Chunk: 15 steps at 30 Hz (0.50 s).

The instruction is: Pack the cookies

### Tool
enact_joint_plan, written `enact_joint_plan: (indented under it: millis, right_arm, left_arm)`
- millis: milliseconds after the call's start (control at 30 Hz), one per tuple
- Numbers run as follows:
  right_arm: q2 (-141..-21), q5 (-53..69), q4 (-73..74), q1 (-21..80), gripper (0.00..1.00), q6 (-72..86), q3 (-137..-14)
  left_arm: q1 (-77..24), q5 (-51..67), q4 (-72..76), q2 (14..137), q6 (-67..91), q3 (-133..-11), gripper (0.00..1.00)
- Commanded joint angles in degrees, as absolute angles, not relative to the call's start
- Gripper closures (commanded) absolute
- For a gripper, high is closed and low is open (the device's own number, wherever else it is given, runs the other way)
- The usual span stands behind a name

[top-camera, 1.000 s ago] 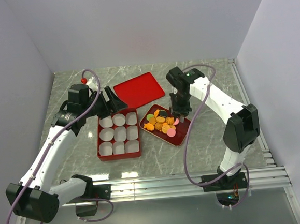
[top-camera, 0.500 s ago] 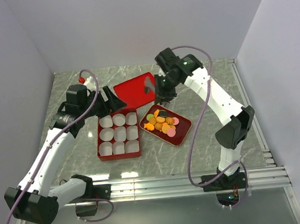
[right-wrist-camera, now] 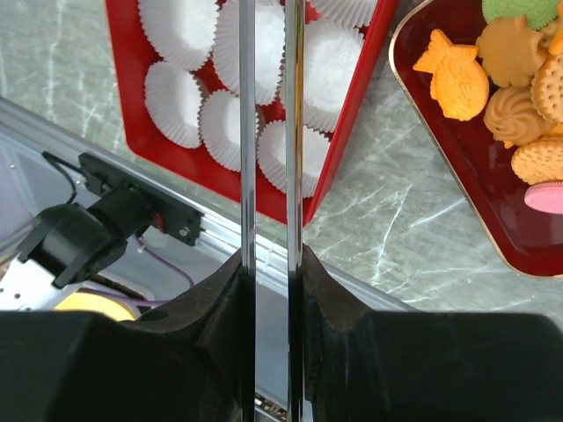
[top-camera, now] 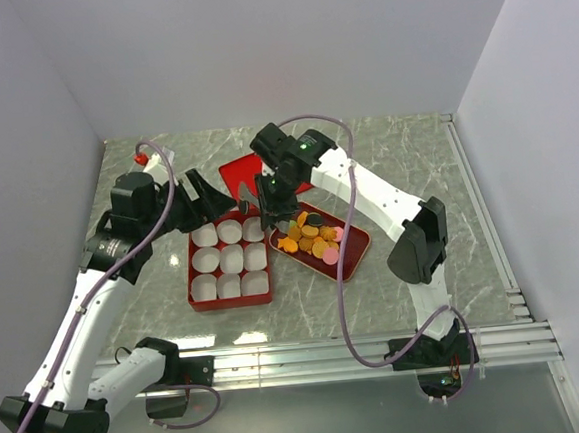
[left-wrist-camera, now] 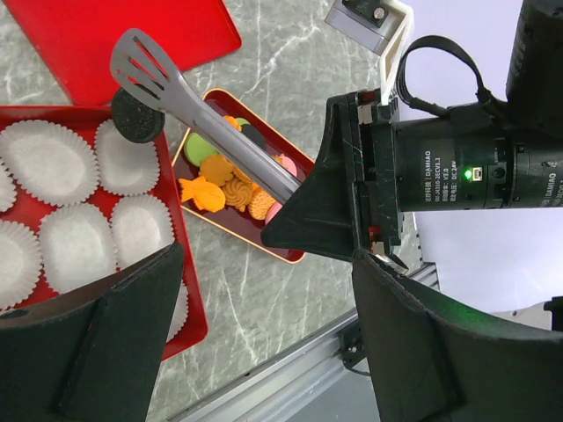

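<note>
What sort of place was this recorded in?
Probably a lab test cell, not a kitchen: plain white walls box in a marble-look table, two robot arms sit on an aluminium rail, and the cookies look staged.

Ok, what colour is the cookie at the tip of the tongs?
The cookie in the tongs is black; the left wrist view shows it best.

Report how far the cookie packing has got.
Done: nothing packed that shows; the white paper cups in the red box look empty from above. In hand: the right gripper is shut on metal tongs with a black cookie at their tip, over the box's far edge. Left: set it in a cup, then move the other cookies from the tray.
</note>
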State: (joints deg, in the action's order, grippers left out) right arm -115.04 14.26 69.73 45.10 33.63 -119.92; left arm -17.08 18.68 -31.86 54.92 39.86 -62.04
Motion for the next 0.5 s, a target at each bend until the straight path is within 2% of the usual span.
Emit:
enact_joint_plan:
  millis: [0, 267, 467]
  right_arm:
    - [-114.43, 12.13, 66.8, 45.79, 0.84, 33.31, -119.72]
    - [-116.36, 9.58, 65.92, 45.97, 0.83, 31.55, -117.86]
    - [-116.19, 9.67, 64.95, 46.32, 0.73, 31.2, -115.84]
  left_arm:
    - [-17.23, 17.05, -32.43, 53.79, 39.64, -62.93, 0.17]
    - [-17.23, 16.52, -32.52, 52.91, 39.73, -62.23, 0.17]
    - [-17.23, 15.91, -32.78, 52.91, 39.38, -62.32, 0.16]
